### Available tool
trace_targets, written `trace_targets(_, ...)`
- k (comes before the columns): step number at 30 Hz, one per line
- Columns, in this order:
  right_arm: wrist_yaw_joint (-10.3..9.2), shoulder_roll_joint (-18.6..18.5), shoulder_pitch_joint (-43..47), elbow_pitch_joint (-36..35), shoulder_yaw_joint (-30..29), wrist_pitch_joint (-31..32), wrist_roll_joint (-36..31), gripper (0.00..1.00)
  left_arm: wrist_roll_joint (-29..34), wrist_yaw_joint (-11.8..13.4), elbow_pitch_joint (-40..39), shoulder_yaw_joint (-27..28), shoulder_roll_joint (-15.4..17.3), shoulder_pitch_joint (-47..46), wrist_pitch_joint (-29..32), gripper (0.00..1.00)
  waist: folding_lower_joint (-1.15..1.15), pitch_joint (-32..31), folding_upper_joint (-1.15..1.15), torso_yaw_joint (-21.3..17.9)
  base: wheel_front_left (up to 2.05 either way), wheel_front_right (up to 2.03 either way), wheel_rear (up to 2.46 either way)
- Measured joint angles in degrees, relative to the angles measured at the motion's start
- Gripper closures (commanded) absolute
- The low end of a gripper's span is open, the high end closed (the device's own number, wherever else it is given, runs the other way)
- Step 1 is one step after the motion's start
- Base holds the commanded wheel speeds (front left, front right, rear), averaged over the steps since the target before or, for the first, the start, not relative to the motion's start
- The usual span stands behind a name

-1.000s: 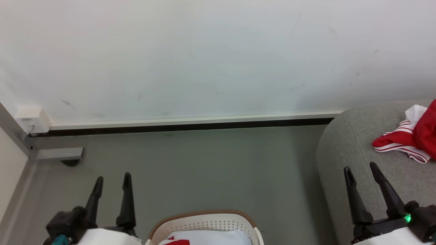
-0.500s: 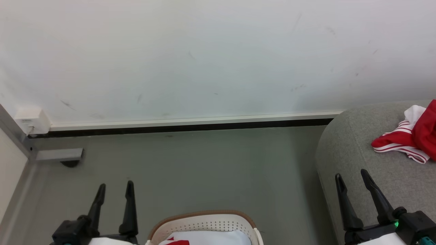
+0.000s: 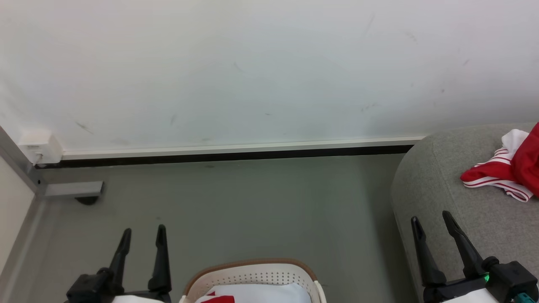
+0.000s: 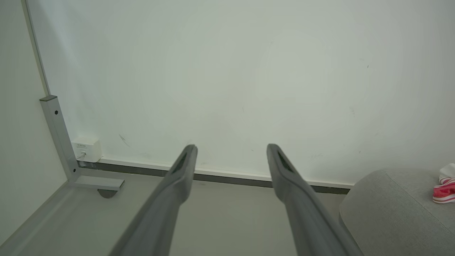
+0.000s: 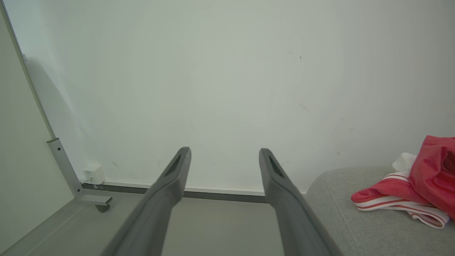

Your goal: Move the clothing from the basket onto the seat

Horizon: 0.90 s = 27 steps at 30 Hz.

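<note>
in head view's lower edge, basket (image 3: 252, 275) holding clothing (image 3: 220, 299)

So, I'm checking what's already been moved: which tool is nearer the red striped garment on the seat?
Right. The right tool, open, hangs beside the near corner of the seat, short of the garment; the left tool is far off, past the basket.

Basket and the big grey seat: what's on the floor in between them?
Nothing but bare grey floor. The head view shows that strip running empty from the basket across to the seat.
</note>
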Motion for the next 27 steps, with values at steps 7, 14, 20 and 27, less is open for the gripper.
trace_targets(7, 0.0, 0.0, -0.1, 0.1, 0.4, -0.2, 0.0, 0.0, 0.8, -0.9, 0.5, 1.2, -1.0, 0.2, 0.0, 0.0, 0.0, 0.1, 0.0, -0.5, 0.0, 0.0, 0.0)
trace_targets(14, 0.0, 0.0, -1.5, -0.3, 0.2, -0.2, 0.0, 0.0, 1.7, -2.2, 1.3, 1.5, -1.3, 0.1, 0.0, 0.0, 0.0, 1.6, 0.0, -1.6, 0.0, 0.0, 0.0)
trace_targets(20, 0.0, 0.3, -2.3, -0.5, -0.2, -0.2, 0.2, 0.0, 3.1, -3.9, 3.4, -0.5, -0.5, -2.7, 0.5, 0.0, 0.0, 4.7, 0.0, -2.8, 0.0, 0.0, 0.0)
trace_targets(27, 0.0, 0.8, -5.7, -1.3, -0.6, -0.2, 0.7, 0.0, 5.1, -7.7, 9.1, -4.2, 1.7, -9.2, 3.5, 0.0, 0.0, 9.9, 0.0, -4.2, 0.0, 0.0, 0.0)
